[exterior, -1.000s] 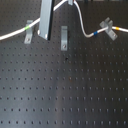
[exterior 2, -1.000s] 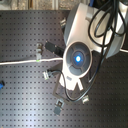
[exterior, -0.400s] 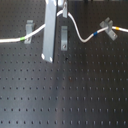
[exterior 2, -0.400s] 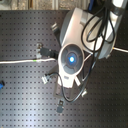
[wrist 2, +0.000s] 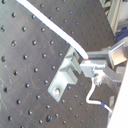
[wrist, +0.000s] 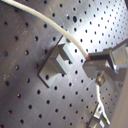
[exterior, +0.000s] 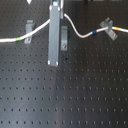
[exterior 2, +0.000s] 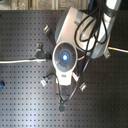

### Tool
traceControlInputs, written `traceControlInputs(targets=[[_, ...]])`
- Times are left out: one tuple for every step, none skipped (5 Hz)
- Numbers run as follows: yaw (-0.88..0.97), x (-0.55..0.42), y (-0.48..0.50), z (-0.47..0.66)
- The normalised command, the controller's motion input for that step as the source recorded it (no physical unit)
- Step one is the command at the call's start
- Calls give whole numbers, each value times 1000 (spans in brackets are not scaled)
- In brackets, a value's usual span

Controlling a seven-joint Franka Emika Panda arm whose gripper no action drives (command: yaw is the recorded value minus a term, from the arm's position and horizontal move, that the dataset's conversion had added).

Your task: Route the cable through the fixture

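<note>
The cable (exterior: 82, 36) is a white cord that runs from the first exterior view's left, with a green band (exterior: 19, 38), behind a long grey bar (exterior: 54, 40) on my arm. It then dips and rises to the right past a blue band (exterior: 93, 33). The fixture (exterior: 64, 41) stands upright just right of that bar. In both wrist views my gripper (wrist: 92, 62) (wrist 2: 93, 62) is shut on the cable (wrist: 45, 20) (wrist 2: 50, 25) right beside the fixture's top (wrist: 57, 62) (wrist 2: 65, 76). The cable crosses that top end; I cannot tell whether it sits in the notch.
Slanted grey clips carry the cable at the first exterior view's left (exterior: 28, 31) and right (exterior: 106, 25). The black perforated board (exterior: 75, 95) fills the scene. In the second exterior view the arm's head (exterior 2: 65, 56) hides the fixture; the small parts around the head are cameras on my arm.
The grey bar has come down and turned upright beside the fixture in the first exterior view. The cable's hump has dropped lower. In the second exterior view the arm's head has shifted slightly.
</note>
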Motion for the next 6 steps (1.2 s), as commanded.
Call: traceControlInputs(targets=[[-157,-57,56,622],[0,4,64,-1],[-248,-167,-114,283],[-226,-290,-94,181],[0,-4,41,-1],[0,-188,86,369]])
